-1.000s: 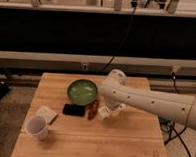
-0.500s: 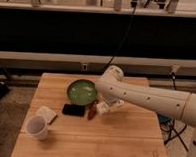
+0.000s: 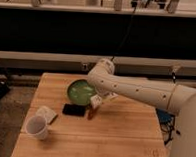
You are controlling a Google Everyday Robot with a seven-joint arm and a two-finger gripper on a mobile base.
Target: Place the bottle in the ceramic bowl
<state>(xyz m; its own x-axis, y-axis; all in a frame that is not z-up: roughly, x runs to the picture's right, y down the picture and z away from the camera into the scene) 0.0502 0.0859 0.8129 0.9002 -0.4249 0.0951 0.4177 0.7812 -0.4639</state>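
Observation:
The green ceramic bowl (image 3: 79, 91) sits on the wooden table (image 3: 123, 134) at the back middle. My white arm reaches in from the right, and my gripper (image 3: 99, 100) hangs at the bowl's right rim, well above the table. It is shut on the small whitish bottle (image 3: 96, 101), whose pale label shows at the fingers. The bottle is beside the bowl's rim, not inside the bowl. The arm hides part of the bowl's right edge.
A dark red elongated object (image 3: 91, 113) lies below the gripper. A black flat rectangle (image 3: 73, 110) lies in front of the bowl. A white cup (image 3: 37, 127) and a pale packet (image 3: 46, 113) are at the front left.
My gripper has moved left and towards the back with the bottle, from the right of the dark red object to the bowl's right rim. Nothing else on the table has moved.

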